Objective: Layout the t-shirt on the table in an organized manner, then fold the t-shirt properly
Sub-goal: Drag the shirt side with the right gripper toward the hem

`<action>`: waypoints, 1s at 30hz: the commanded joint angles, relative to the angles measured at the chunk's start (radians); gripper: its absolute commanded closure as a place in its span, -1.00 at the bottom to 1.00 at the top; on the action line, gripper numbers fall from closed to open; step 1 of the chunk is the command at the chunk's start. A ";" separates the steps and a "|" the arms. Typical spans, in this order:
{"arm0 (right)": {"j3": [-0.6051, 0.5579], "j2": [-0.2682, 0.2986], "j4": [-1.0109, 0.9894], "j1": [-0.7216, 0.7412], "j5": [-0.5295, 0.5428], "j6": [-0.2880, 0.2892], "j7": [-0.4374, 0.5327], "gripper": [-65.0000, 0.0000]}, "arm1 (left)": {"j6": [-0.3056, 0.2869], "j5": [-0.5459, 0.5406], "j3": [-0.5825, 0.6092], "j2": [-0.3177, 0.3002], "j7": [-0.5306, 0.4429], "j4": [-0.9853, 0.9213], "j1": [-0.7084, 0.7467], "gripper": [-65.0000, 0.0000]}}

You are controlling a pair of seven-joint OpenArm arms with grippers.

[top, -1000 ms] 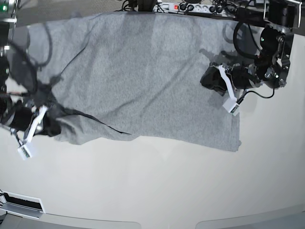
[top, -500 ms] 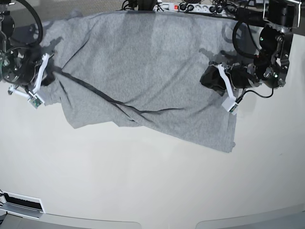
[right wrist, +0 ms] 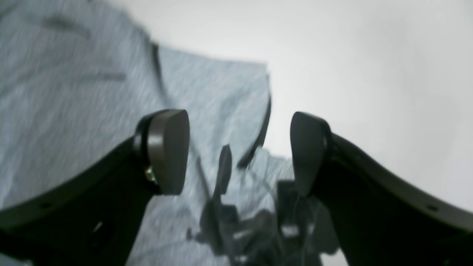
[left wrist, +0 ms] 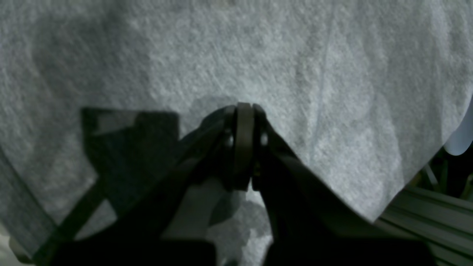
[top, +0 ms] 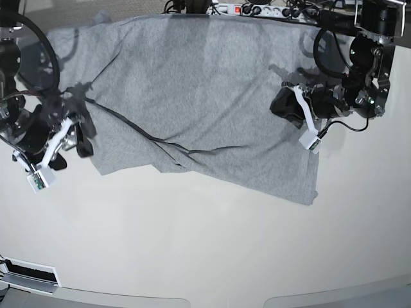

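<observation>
Your left fingers (left wrist: 244, 122) are pressed together, empty, above the t-shirt (top: 192, 96). Your right fingers (right wrist: 238, 151) are spread wide and empty, above the shirt's edge on the counter (top: 205, 256).

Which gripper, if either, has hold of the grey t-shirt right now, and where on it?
The left gripper is shut, holding nothing, above the heather-grey cotton t-shirt. The right gripper is open, holding nothing.

The base view looks steeply down on the table (top: 205, 256) from above. Each wrist view sits close behind its own fingers, facing the t-shirt (top: 199, 109) just beyond; all three share that grey cloth.
</observation>
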 commanded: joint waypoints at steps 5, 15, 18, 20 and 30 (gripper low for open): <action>0.006 -0.084 -0.274 0.144 -0.037 -0.017 0.039 -0.33 | -0.008 -0.022 -0.006 -0.011 -0.010 0.014 -0.011 1.00; 0.006 -0.149 -0.829 0.416 -0.104 0.060 0.220 -0.25 | -0.007 -0.023 -0.006 -0.011 -0.011 0.014 -0.011 1.00; 0.006 -0.169 -0.875 0.431 -0.104 0.141 0.209 0.13 | -0.008 -0.022 -0.006 -0.011 -0.012 0.014 -0.011 1.00; 0.006 -0.175 -0.874 0.426 -0.108 0.141 0.207 0.38 | -0.008 -0.022 -0.006 -0.011 -0.012 0.014 -0.011 1.00; 0.006 -0.127 -0.621 0.431 -0.014 0.141 0.175 1.00 | -0.008 -0.018 -0.006 -0.011 -0.014 0.014 -0.011 1.00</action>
